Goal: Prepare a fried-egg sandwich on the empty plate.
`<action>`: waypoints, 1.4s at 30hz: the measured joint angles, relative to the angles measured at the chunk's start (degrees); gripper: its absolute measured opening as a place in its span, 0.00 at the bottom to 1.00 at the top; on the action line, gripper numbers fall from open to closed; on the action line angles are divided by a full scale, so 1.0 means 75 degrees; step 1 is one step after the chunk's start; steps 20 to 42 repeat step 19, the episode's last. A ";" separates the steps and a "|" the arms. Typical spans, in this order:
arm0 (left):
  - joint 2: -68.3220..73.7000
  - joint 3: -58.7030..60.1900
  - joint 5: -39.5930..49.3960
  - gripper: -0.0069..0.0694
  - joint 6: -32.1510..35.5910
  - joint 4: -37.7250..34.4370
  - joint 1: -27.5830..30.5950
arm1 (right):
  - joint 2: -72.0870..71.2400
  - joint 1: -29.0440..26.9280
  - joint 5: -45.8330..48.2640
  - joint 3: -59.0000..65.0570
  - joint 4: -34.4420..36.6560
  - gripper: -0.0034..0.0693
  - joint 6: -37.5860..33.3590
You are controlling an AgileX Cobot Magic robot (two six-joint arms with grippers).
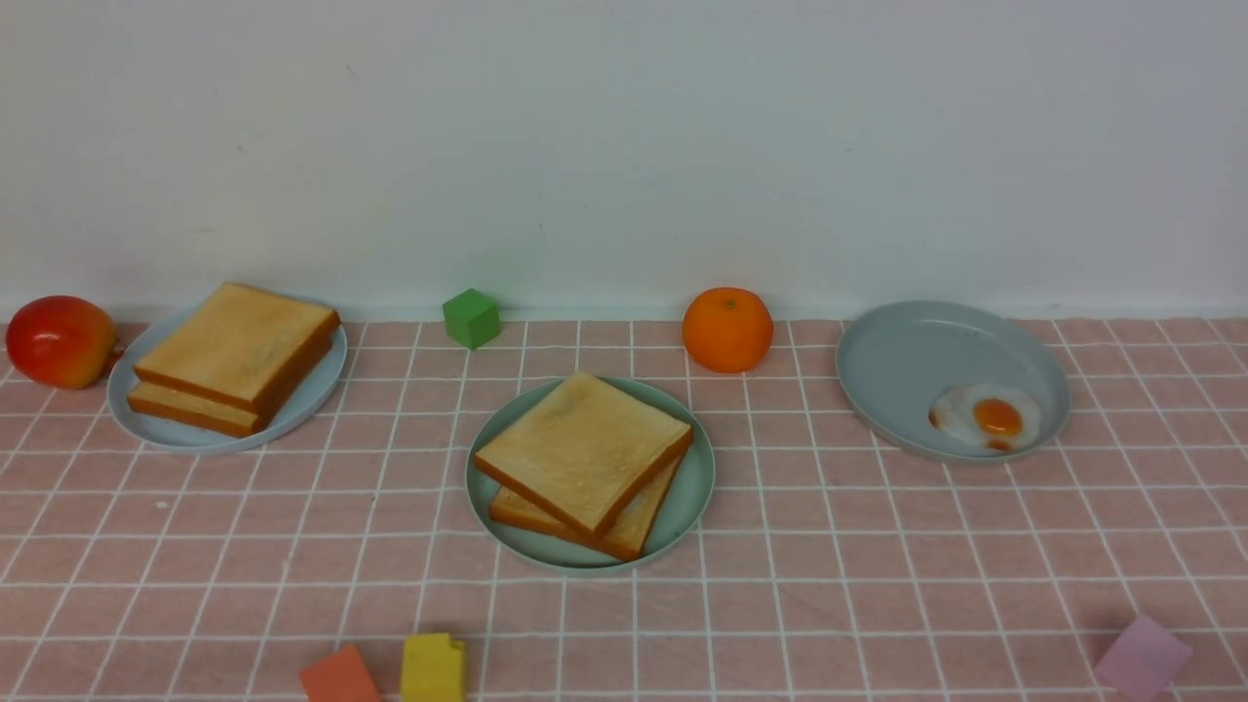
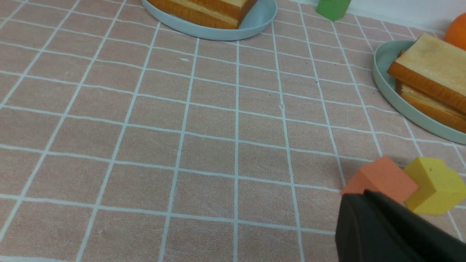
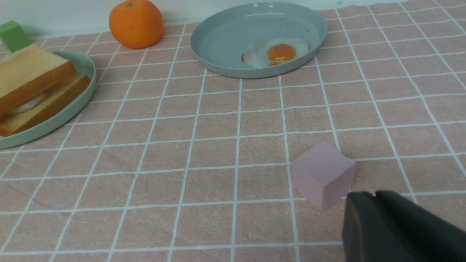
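Centrally in the front view, two golden toy toast slices lie stacked on the round mint-green plastic plate. Left wrist view: the black left gripper is clenched, empty. Right wrist view: white egg shows between those slices; the right gripper is shut.

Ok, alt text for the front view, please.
Two stacked toast slices sit on a mint-green plate mid-table. A grey-blue plate on the right holds a fried egg; another on the left holds two more slices.

No readable text anywhere (labels, numbers included)
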 joint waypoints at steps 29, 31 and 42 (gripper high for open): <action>0.0000 0.0000 0.0000 0.12 0.0000 0.0000 0.0000 | 0.0000 0.0000 0.0000 0.0000 0.0000 0.17 0.0000; 0.0000 0.0000 0.0000 0.12 0.0000 0.0000 0.0000 | 0.0000 0.0000 0.0000 0.0000 0.0000 0.17 0.0000; 0.0000 0.0000 0.0000 0.12 0.0000 0.0000 0.0000 | 0.0000 0.0000 0.0000 0.0000 0.0000 0.17 0.0000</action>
